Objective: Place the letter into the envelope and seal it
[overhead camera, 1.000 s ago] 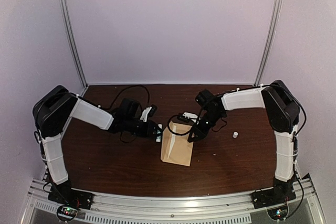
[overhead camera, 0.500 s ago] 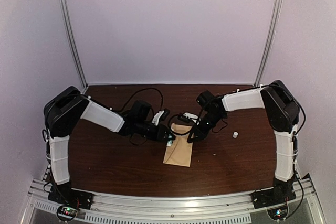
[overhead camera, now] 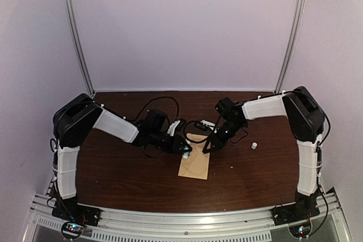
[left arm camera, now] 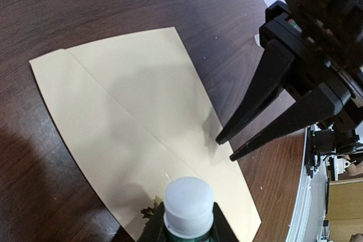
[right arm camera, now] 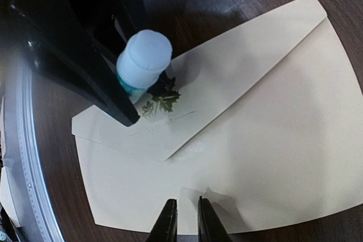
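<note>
We see the envelope (overhead camera: 194,163) flat on the table (overhead camera: 113,168), flap folded down. Our left gripper (right arm camera: 122,92) grips a white-capped tube (right arm camera: 143,60) over the flap; our right gripper (right arm camera: 186,219), nearly closed and empty, presses the envelope.

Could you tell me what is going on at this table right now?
The tan envelope lies flat on the dark table with its pointed flap folded down. The left gripper holds a small white-capped tube, likely glue, with its cap just over the flap near a printed leaf mark. The right gripper, fingers nearly together, presses down on the envelope's body. The letter is not visible, presumably inside. A small white object sits on the table to the right.
</note>
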Controlling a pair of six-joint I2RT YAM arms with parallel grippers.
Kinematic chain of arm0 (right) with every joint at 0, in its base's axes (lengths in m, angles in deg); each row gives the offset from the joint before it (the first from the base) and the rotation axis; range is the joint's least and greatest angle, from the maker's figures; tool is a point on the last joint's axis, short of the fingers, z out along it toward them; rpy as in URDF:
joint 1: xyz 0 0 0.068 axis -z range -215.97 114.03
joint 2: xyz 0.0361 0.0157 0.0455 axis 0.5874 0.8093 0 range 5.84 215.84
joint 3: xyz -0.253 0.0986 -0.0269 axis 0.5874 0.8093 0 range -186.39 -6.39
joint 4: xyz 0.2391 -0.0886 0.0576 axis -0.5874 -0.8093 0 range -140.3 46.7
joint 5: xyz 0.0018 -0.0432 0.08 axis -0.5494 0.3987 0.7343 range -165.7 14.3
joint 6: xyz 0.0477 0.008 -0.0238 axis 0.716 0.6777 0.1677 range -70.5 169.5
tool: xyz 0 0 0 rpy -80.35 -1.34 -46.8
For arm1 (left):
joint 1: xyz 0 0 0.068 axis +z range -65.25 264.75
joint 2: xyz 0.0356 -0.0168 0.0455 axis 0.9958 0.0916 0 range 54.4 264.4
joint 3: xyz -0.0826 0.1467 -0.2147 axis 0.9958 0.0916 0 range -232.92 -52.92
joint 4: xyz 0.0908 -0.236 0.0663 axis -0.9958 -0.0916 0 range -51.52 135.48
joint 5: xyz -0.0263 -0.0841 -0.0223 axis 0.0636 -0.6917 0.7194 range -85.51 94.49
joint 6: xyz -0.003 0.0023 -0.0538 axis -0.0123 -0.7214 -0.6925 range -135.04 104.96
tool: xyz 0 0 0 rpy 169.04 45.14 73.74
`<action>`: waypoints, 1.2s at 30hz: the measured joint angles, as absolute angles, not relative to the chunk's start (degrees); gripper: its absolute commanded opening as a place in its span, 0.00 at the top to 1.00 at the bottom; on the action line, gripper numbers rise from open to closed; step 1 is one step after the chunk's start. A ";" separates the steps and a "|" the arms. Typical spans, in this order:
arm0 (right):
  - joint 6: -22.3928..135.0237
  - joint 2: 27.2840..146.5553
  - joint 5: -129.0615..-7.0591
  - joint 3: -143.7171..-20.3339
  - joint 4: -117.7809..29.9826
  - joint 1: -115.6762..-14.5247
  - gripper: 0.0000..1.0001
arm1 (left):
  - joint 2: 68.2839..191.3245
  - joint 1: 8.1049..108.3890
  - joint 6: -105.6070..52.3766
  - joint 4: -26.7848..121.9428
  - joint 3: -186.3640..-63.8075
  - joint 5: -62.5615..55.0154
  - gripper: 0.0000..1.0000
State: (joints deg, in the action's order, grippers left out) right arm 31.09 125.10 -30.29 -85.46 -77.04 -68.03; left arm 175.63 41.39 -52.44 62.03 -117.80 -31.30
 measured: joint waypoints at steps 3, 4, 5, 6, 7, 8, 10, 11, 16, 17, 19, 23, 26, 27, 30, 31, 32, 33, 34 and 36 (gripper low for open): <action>32.33 124.75 -27.67 -85.28 -76.76 -68.03 0.87 | 175.72 41.39 -52.44 61.81 -117.97 -31.28 1.00; 32.92 124.66 -26.75 -85.28 -76.49 -68.05 0.87 | 175.76 41.39 -52.44 61.84 -118.00 -31.28 1.00; 33.18 124.66 -26.14 -85.37 -76.41 -68.05 0.87 | 175.76 41.39 -52.44 61.84 -118.00 -31.28 1.00; 33.47 124.66 -25.44 -85.55 -76.43 -68.09 0.87 | 175.78 41.39 -52.44 61.81 -118.04 -31.30 1.00; 33.64 124.66 -24.87 -85.72 -76.43 -68.14 0.87 | 175.80 41.39 -52.44 61.79 -118.08 -31.30 1.00; 33.88 124.69 -24.28 -85.90 -76.45 -68.16 0.87 | 175.80 41.39 -52.44 61.77 -118.10 -31.30 1.00; 34.58 124.82 -23.17 -86.51 -76.43 -68.27 0.87 | 175.80 41.39 -52.47 61.68 -118.17 -31.30 1.00; 34.82 124.99 -22.71 -86.79 -76.36 -68.35 0.87 | 175.80 41.39 -52.44 61.66 -118.19 -31.28 1.00; 35.98 125.89 -20.85 -87.03 -75.95 -68.42 0.87 | 175.82 41.39 -52.47 61.66 -118.21 -31.32 1.00; 36.27 126.24 -20.63 -87.16 -75.86 -68.46 0.87 | 175.82 41.39 -52.47 61.66 -118.21 -31.32 1.00; 36.73 127.00 -20.35 -87.56 -75.66 -68.59 0.87 | 175.82 41.39 -52.49 61.68 -118.21 -31.32 1.00; 37.75 128.07 -20.22 -88.04 -75.18 -69.01 0.87 | 175.82 41.39 -52.51 61.70 -118.21 -31.35 1.00; 38.17 128.66 -20.22 -88.69 -75.12 -69.53 0.87 | 175.82 41.39 -52.62 61.75 -118.21 -31.32 1.00; 38.32 128.75 -20.20 -88.82 -75.07 -69.75 0.87 | 175.85 41.39 -52.66 61.75 -118.21 -31.35 1.00; 38.89 129.36 -20.20 -89.79 -75.01 -70.21 0.87 | 175.85 41.39 -52.73 61.77 -118.21 -31.35 1.00; 39.22 129.69 -20.20 -90.11 -74.83 -70.30 0.87 | 175.85 41.39 -52.73 61.77 -118.21 -31.32 1.00; 39.54 130.06 -20.20 -90.49 -74.79 -70.37 0.87 | 175.85 41.39 -52.75 61.77 -118.21 -31.35 1.00; 39.85 130.41 -20.22 -90.73 -74.66 -70.41 0.87 | 175.87 41.39 -52.97 61.79 -118.21 -31.32 1.00; 40.31 130.81 -20.28 -90.88 -74.59 -70.47 0.87 | 175.87 41.42 -52.97 61.81 -118.21 -31.35 1.00; 40.99 131.59 -20.55 -90.94 -74.46 -70.47 0.87 | 175.89 41.39 -53.03 61.88 -118.21 -31.35 1.00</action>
